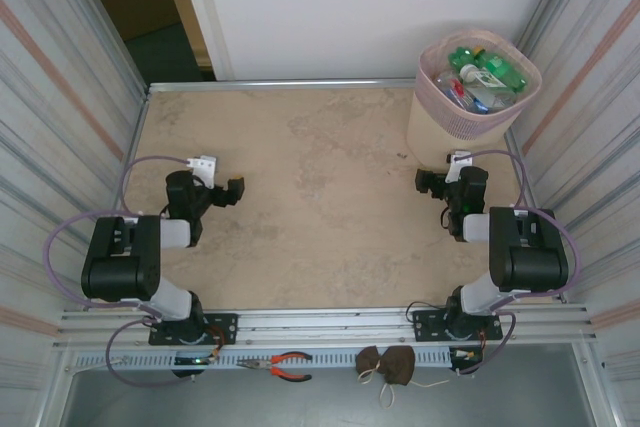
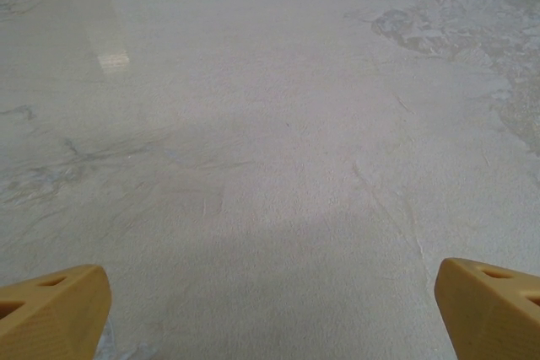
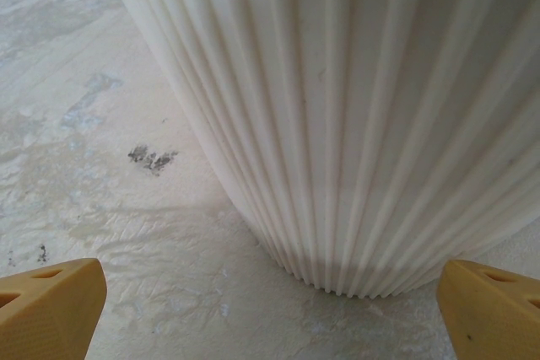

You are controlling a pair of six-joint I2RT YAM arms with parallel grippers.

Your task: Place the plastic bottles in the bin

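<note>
The pale pink bin (image 1: 436,107) stands at the table's back right corner. Several plastic bottles (image 1: 482,69), green and clear, lie piled inside it up to the rim. My right gripper (image 1: 445,173) hovers low just in front of the bin, open and holding nothing. In the right wrist view the bin's ribbed lower wall (image 3: 363,107) rises close ahead of the right gripper (image 3: 270,314), whose yellow fingertips (image 3: 51,305) stand wide apart. My left gripper (image 1: 219,179) is at the table's left side, open and holding nothing. Bare tabletop lies between the left gripper's (image 2: 270,314) fingertips (image 2: 55,309).
The beige marbled table (image 1: 320,197) has corrugated metal walls on both sides and a white wall behind. Red-handled pliers (image 1: 283,365) and a brown cloth bundle (image 1: 388,365) lie on the front ledge beyond the arm bases.
</note>
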